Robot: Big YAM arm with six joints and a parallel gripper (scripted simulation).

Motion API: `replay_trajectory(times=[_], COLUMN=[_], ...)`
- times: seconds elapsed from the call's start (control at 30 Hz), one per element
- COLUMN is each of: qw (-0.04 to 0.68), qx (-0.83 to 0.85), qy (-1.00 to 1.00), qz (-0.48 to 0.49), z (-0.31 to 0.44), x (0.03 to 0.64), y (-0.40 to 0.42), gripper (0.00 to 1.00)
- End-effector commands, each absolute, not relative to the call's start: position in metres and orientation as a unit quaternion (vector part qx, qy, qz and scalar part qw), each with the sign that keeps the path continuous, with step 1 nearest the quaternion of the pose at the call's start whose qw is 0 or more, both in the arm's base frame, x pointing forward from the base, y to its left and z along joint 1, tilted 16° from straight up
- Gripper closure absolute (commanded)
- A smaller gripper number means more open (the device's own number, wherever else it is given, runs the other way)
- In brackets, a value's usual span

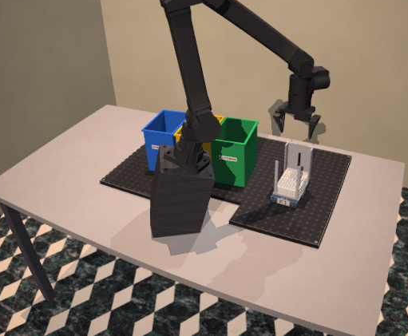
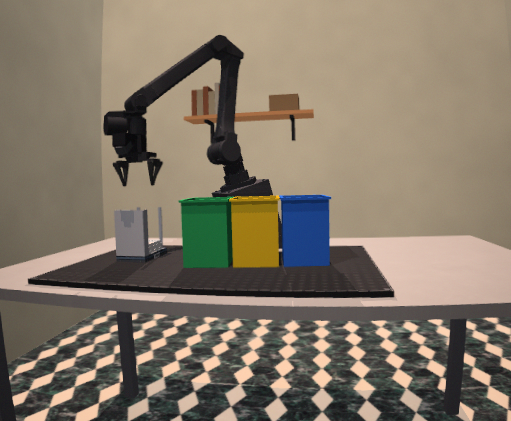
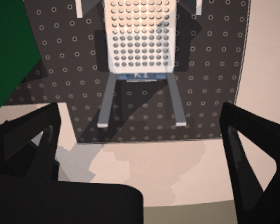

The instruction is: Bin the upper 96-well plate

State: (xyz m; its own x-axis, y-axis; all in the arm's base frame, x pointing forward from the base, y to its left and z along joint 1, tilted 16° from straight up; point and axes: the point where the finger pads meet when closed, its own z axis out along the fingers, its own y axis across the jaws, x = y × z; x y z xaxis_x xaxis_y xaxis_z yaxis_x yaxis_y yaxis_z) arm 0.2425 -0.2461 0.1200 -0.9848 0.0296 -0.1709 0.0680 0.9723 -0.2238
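The white stack rack K1 [image 1: 299,152] [image 2: 130,232] stands on the black mat [image 1: 322,204] at the right. The upper 96-well plate [image 1: 292,179] [image 3: 139,28] lies in it, wells up; the lower plate beneath is mostly hidden. My gripper [image 1: 295,133] [image 2: 137,181] [image 3: 140,111] is open and empty, pointing down, hanging well above and slightly behind the rack. The blue GENERAL bin [image 1: 160,136] [image 2: 305,231] stands upright at the far end of the bin row.
The yellow bin [image 1: 219,118] [image 2: 255,231] and green bin [image 1: 235,156] [image 2: 206,233] [image 3: 13,35] stand upright between the blue bin and the rack. The arm's dark pedestal [image 1: 179,204] stands in front of the bins. A wall shelf [image 2: 254,116] hangs behind.
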Motion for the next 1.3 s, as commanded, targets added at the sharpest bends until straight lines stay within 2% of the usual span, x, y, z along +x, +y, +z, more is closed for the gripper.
replay_trajectory(times=[0.0,1.27], qw=[0.093,0.082], qx=[0.014,0.014], qy=[0.987,0.990], qz=[-0.127,-0.117], z=[0.133,0.072], x=[0.250,0.249], y=[-0.252,-0.260], gripper=[0.00,0.00])
